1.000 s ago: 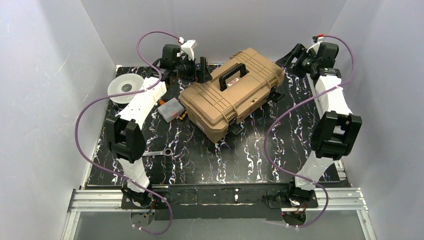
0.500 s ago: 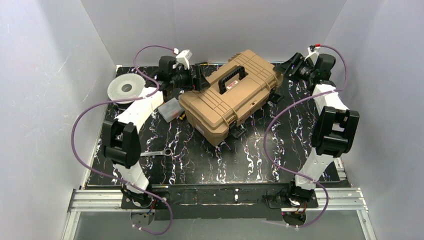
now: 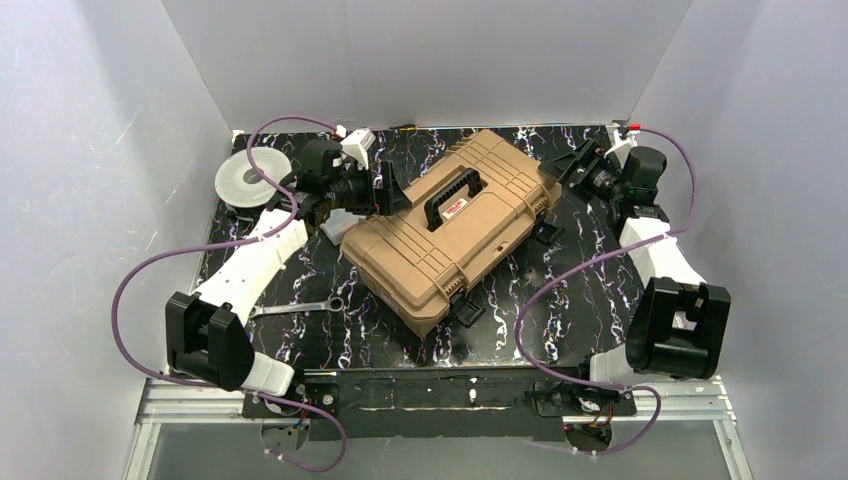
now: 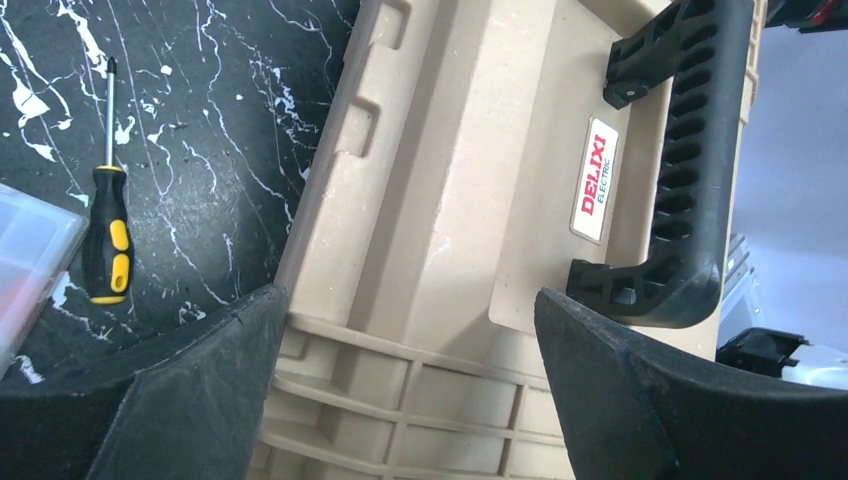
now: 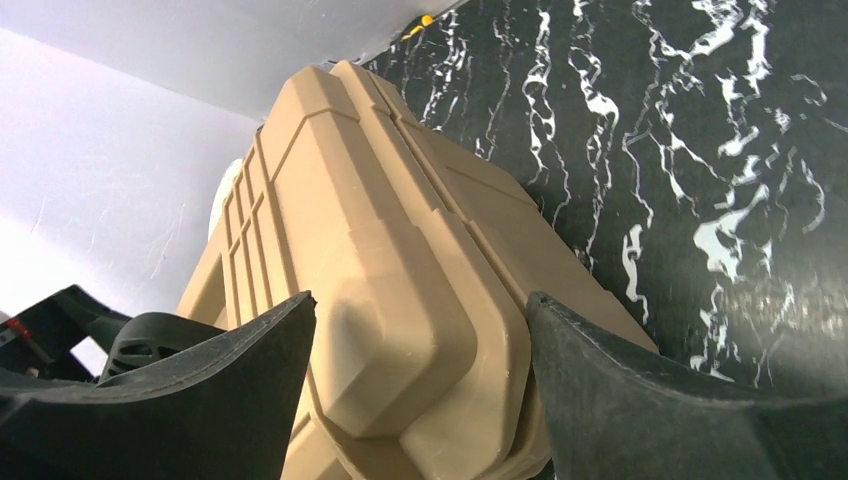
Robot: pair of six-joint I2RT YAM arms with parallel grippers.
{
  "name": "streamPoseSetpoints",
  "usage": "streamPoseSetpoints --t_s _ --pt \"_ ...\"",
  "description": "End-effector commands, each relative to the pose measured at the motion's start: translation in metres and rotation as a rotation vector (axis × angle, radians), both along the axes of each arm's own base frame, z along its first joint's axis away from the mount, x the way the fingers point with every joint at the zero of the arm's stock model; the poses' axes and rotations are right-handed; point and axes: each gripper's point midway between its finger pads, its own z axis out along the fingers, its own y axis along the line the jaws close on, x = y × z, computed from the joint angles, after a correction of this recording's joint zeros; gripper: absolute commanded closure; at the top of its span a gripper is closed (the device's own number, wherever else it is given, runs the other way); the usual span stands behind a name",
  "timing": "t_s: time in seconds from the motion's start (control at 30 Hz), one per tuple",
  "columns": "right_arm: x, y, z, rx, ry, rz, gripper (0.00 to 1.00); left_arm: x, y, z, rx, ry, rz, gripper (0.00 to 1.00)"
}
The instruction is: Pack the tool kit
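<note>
On the black marbled table (image 3: pixel 560 320), the closed tan hard-plastic toolbox (image 3: pixel 450 240) lies diagonally. Now the left arm (image 3: pixel 250 265) stretches out, left gripper (image 3: pixel 390 188) spread wide over the lid's far-left end. The right gripper (image 3: pixel 572 165), equally splayed, straddles the far-right corner, possibly touching.

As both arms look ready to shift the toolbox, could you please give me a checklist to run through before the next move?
1. Toolbox lid closed: ok.
2. Left gripper open around one end: ok.
3. Right gripper open around the other end: ok.
4. Screwdriver packed: not ok, it lies on the table.
5. Wrench packed: not ok, also outside.
6. Latches fastened: cannot tell.
</note>
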Motion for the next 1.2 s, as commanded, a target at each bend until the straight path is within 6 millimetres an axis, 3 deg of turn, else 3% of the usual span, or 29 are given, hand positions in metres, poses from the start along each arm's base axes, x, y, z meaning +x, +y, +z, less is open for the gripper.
streamPoseSetpoints --t_s 0.0,0.13,0.23,0.3,0.47,0.63,0.67,0.7,0.73,0.93,1.17 --pt "-0.026 0.001 0.009 -0.014 0.070 -0.037 0.16 -0.009 -0.004 0.063 0.021 -0.168 -0.051 0.07" --pt "-0.036 -0.030 0.022 0.008 0.055 -0.130 0.16 0.002 -0.001 0.096 0.080 -0.265 -0.049 0.07" --pt "-0.046 -0.051 0.021 0.018 0.053 -0.222 0.16 0.001 -0.014 0.118 0.090 -0.340 -0.084 0.07" --pt "-0.052 -0.061 0.011 0.018 0.067 -0.282 0.16 0.000 -0.024 0.128 0.111 -0.389 -0.105 0.07" --pt "-0.065 -0.076 -0.035 0.040 0.171 -0.366 0.28 -0.025 -0.077 0.142 0.147 -0.485 -0.248 0.10" --pt "-0.069 -0.068 -0.073 0.099 0.251 -0.317 0.66 -0.046 -0.131 0.131 0.164 -0.496 -0.368 0.12" --pt "-0.068 -0.066 -0.078 0.110 0.254 -0.305 0.77 -0.049 -0.141 0.127 0.173 -0.495 -0.389 0.12" --pt "-0.068 -0.063 -0.083 0.122 0.260 -0.286 0.94 -0.053 -0.151 0.124 0.178 -0.494 -0.406 0.12" --pt "-0.066 -0.061 -0.085 0.130 0.254 -0.261 0.99 -0.056 -0.161 0.121 0.189 -0.501 -0.428 0.12" --pt "-0.054 -0.037 -0.105 0.268 0.286 -0.054 0.99 -0.057 -0.212 0.104 0.212 -0.483 -0.489 0.13" --pt "-0.039 -0.004 -0.109 0.425 0.307 0.189 0.99 -0.042 -0.247 0.074 0.207 -0.393 -0.504 0.13"
